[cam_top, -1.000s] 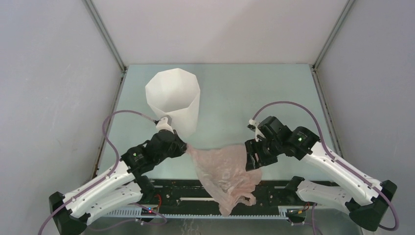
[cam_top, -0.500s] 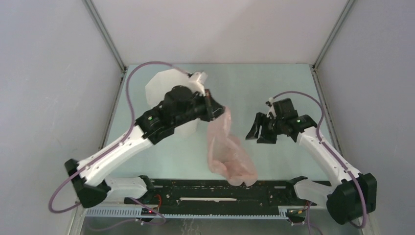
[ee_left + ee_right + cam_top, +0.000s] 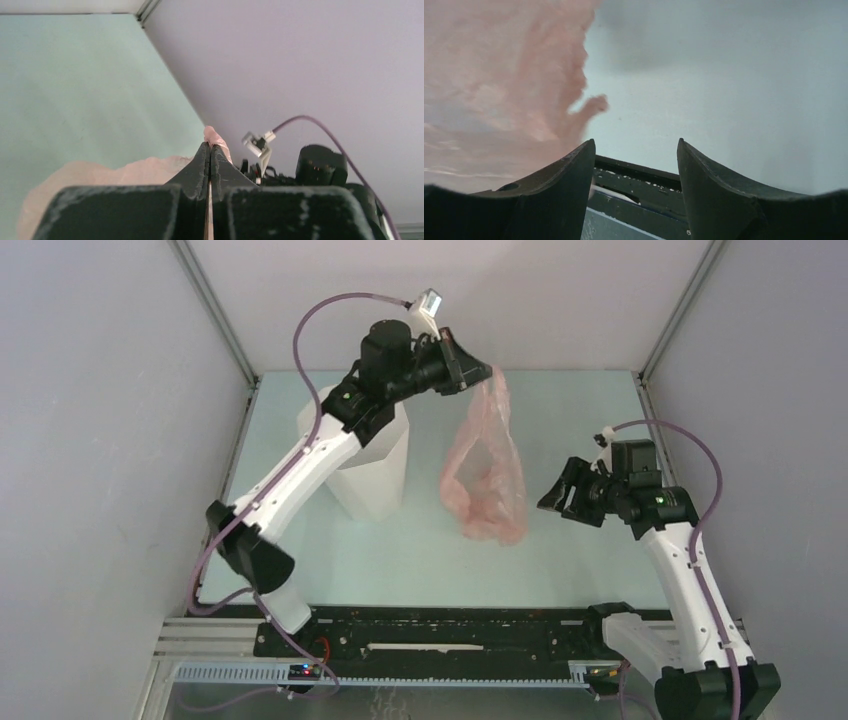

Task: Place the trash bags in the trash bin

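Observation:
My left gripper (image 3: 484, 369) is raised high and shut on the top edge of the pale-pink trash bag (image 3: 484, 470), which hangs freely down from it, to the right of the white faceted trash bin (image 3: 375, 470). In the left wrist view the shut gripper (image 3: 210, 146) pinches pink film (image 3: 216, 137). My right gripper (image 3: 552, 498) is open and empty, just right of the hanging bag. In the right wrist view the bag (image 3: 499, 80) fills the left, beyond the open gripper (image 3: 634, 145).
My left arm passes over the bin's top and hides its opening. The black rail (image 3: 450, 630) runs along the table's near edge. Grey walls close in the left, back and right sides.
My left gripper has lifted the bag off the table, up and toward the back. My right gripper stayed open and moved toward the back and slightly right.

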Robot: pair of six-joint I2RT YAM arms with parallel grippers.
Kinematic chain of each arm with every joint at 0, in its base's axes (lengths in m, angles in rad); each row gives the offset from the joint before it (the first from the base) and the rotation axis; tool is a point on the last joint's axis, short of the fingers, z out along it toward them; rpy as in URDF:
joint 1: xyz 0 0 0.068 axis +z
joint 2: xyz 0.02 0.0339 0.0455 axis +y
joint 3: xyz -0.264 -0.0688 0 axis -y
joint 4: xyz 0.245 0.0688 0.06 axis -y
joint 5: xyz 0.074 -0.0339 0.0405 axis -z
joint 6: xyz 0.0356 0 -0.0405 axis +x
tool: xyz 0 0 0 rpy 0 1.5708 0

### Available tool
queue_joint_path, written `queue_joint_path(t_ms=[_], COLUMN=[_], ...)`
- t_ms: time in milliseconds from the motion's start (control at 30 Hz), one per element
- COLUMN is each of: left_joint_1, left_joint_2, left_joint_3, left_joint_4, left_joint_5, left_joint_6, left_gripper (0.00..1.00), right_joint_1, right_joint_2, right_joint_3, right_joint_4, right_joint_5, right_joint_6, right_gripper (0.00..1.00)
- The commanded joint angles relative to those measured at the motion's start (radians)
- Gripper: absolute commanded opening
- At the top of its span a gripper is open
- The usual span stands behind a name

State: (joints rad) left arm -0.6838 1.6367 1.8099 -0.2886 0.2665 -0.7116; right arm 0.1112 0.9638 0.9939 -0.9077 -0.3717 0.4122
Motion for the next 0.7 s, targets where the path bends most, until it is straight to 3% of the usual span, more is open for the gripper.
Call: queue_joint_path(t_ms=[0,133,300,533,667], left_joint_1=[0.007,0.031,0.135,0.173,0.189], left_joint_2=[0.13,0.171,0.194,0.281,0.303], left_joint_3=[0.15,0.142,0.048,0.154,0.155], left_joint_4=[0.098,0.099,-0.007,0.044,0.042], left_joint_5=[0.181,0.157,0.064,0.103,0.12], left_joint_6=[-0.121,-0.165,-0.346,-0.475,-0.515], left_gripper=[0.0,0.0,0.0,0.0,0.0], right_joint_1=[-0.07,-0.139,-0.144,-0.007,0.002], right_joint_2=[-0.041,-0.024,0.072,0.333,0.454], right_joint_3=[0.019,0.014,-0.041,-0.062,-0.066], right_joint_4=[-0.08,-0.072,0.033,0.234,0.368], right_joint_5=[0.085,0.052,-0.061,-0.12,-0.051], right_joint_6=[-0.006,0.008,-0.016,-0.015,0.026], right_gripper=[0.7,0.7,0.64,0.57,0.56])
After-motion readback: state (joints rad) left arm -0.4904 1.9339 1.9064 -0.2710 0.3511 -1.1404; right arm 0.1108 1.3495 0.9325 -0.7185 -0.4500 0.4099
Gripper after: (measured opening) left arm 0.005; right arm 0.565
